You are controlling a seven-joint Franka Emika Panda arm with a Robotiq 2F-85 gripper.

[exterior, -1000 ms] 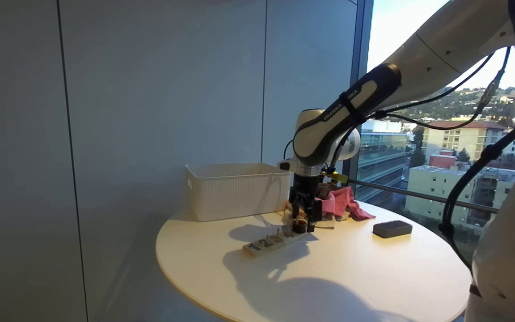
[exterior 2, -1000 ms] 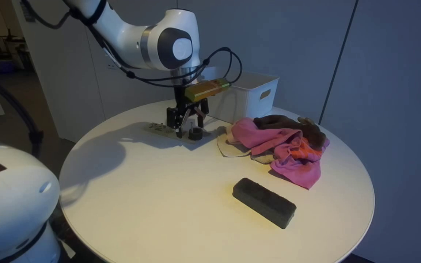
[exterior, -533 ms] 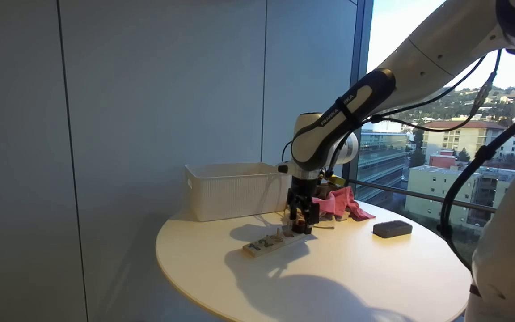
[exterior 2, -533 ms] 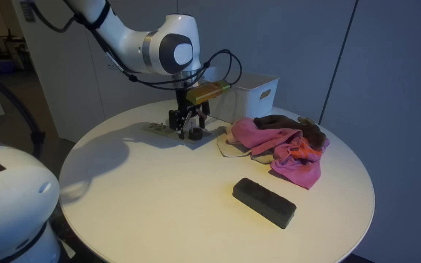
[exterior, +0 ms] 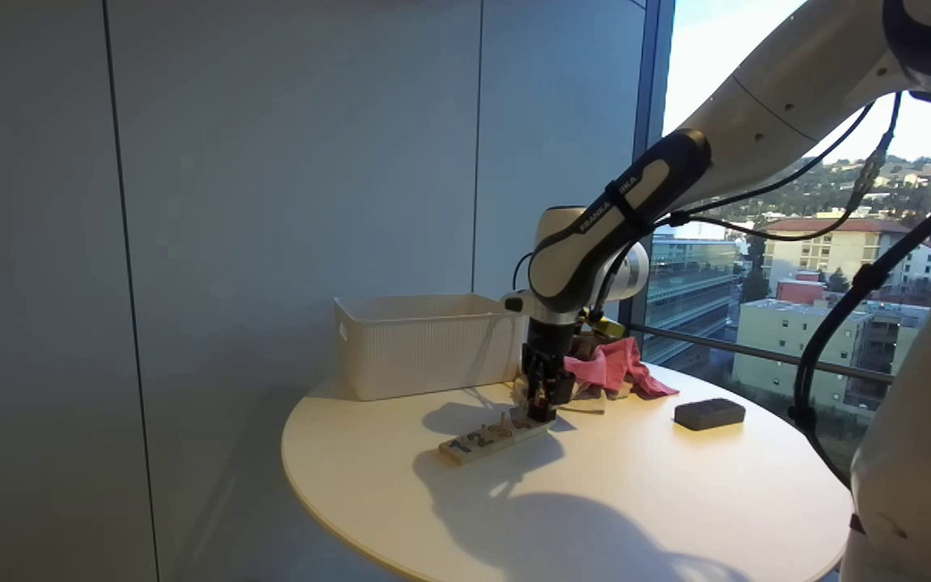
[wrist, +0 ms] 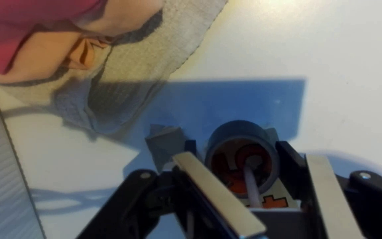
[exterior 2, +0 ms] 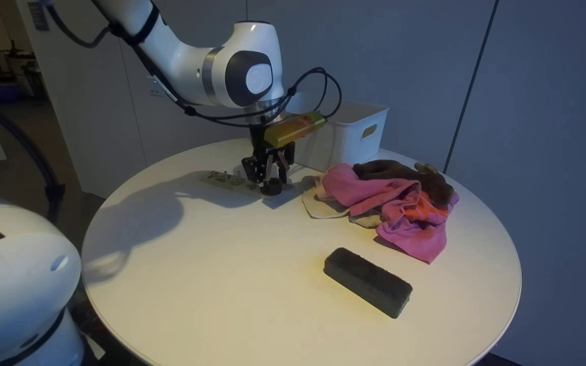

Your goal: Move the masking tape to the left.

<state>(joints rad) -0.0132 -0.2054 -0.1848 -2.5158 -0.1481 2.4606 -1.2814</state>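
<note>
Hand (wrist: 238, 148), one, set a little over half open, its two fingers (wrist: 290, 162) on opposite sides of the single tape roll (wrist: 239, 128); whether both press on it I cannot tell. The roll sits at one end of one number board (exterior: 494, 441), around a peg (wrist: 251, 187) that rises through its ring. Three numerals (exterior: 478, 439), 1, 2 and 3, can be read in an exterior view. Near the roll lies one heap of cloth (exterior 2: 374, 195), its pieces too tangled to count. One white bin (exterior: 433, 356) stands by the far edge of the bench (exterior: 659, 477), a gap between it and the board. One dark block (exterior 2: 367, 279) lies well apart. Open room spreads from the board's near side to the rounded rim.
</note>
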